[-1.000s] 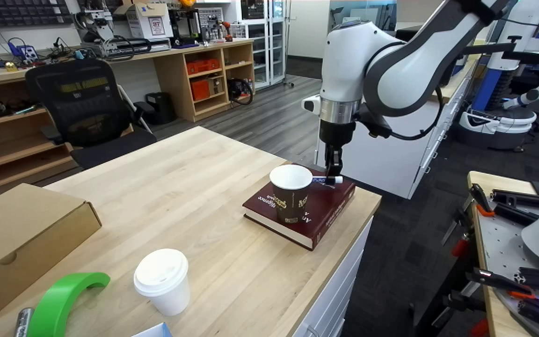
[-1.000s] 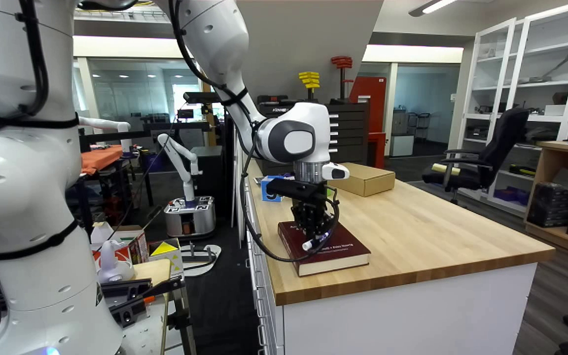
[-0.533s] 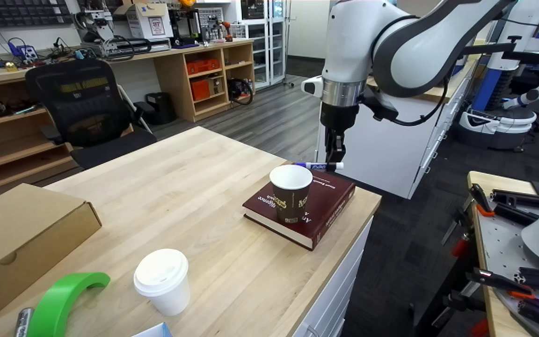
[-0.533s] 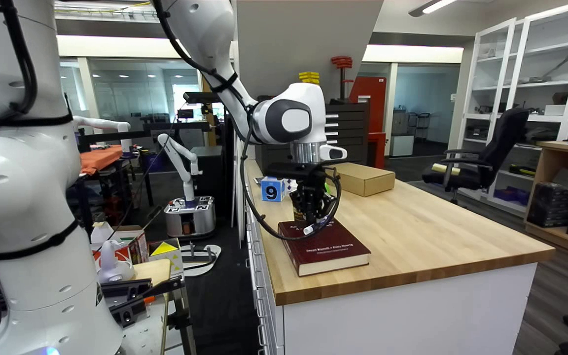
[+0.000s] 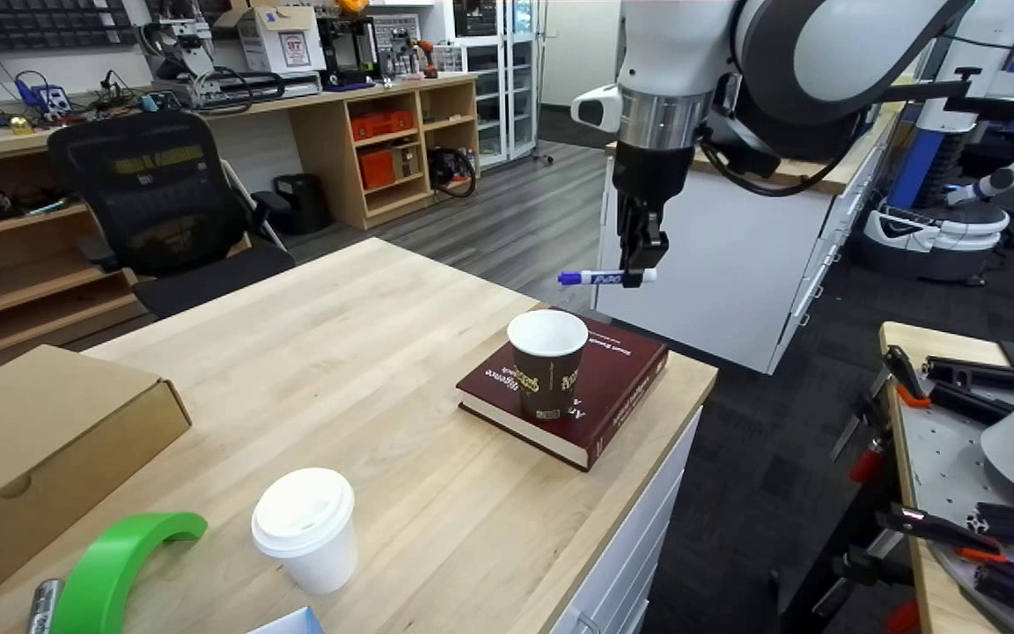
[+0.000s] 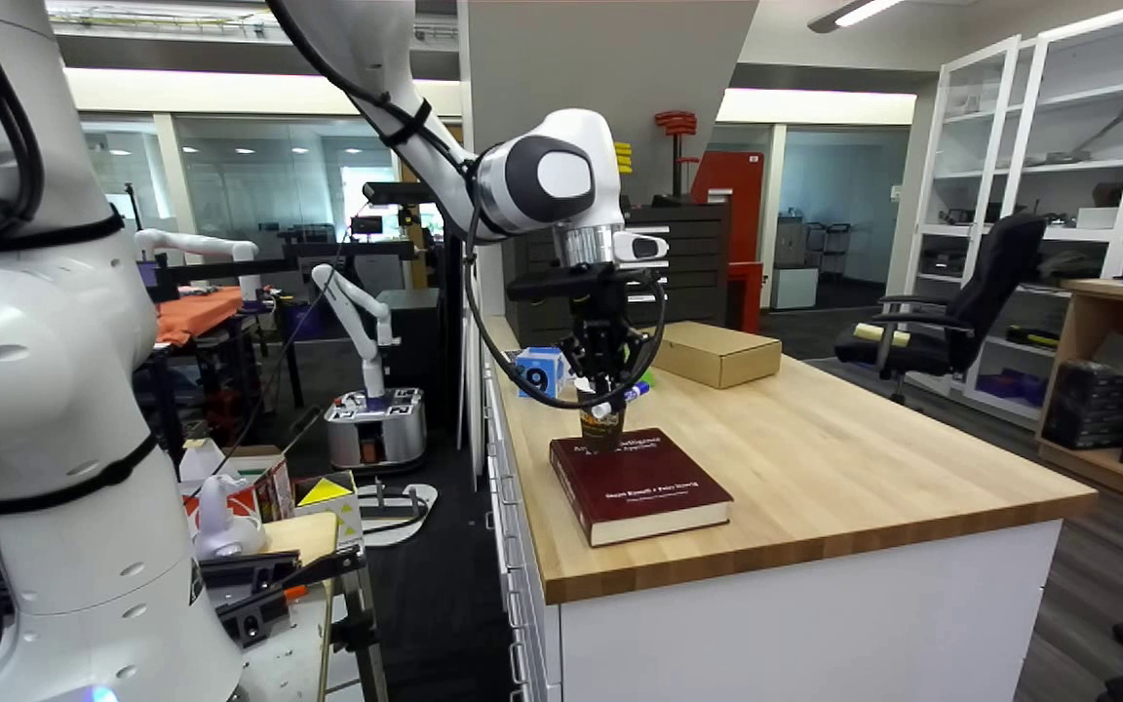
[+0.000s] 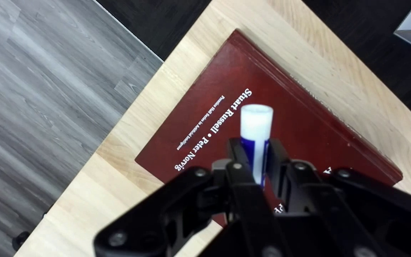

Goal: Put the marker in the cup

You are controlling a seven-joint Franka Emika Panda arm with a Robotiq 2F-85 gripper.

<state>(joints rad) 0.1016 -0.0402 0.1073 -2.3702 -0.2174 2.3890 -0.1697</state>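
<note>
The book [image 5: 613,379] lies near a corner of the surface [image 5: 384,352]; in the wrist view, narrow strips of wood run along two of its sides to the edges, with grey floor [image 7: 48,89] beyond one and dark floor [image 7: 362,28] beyond the other. In an exterior view, a broad run of pale wood reaches from the book to the closed cardboard box [image 5: 32,423]. The arm [image 5: 692,44] reaches over the surface with its end turned downward, so that the tool [image 7: 257,153] hangs above the book. The tool is narrowed onto the marker [image 5: 597,277], gripping it near its white end; the marker lies nearly level in the air, its blue end sticking out, above the book and apart from the cup [image 5: 548,379]. This cup stands upright on the book, brown outside and pale within; part of its inner wall shows, and its bottom is hidden. Well apart from the book stands a white cup [image 5: 324,559], upright, its lid [image 5: 306,506] covering the inside, near a green arch [image 5: 117,550].
</note>
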